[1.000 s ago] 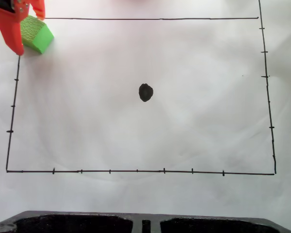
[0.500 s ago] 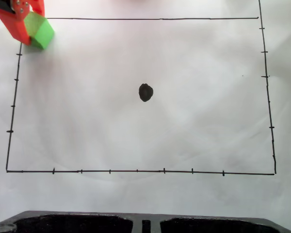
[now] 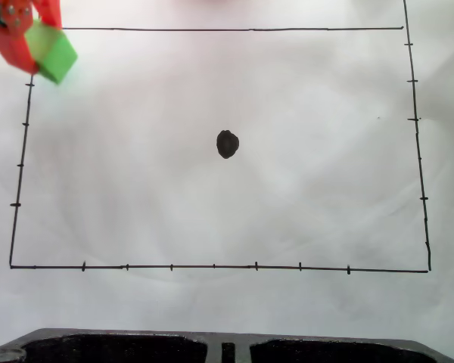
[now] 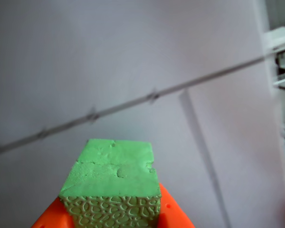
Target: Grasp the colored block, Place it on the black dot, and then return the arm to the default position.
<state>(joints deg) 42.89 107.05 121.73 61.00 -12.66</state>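
Fixed view: gripper (image 3: pixel 39 47) clamped on the colored block (image 3: pixel 51 51), raised clear for carriage to the black dot (image 3: pixel 227 144), well apart.

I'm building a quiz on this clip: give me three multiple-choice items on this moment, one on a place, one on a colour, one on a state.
1. In the fixed view, where is the block?
A. on the dot
B. top left corner
C. bottom right corner

2. What colour is the block?
A. green
B. blue
C. yellow

3. What is the gripper doing?
A. open above the dot
B. shut on nothing
C. shut on the block

Key: 1 B, the block sits far up-left of the dot. 2 A, both views show it bright green. 3 C, orange fingers flank the block in the wrist view.
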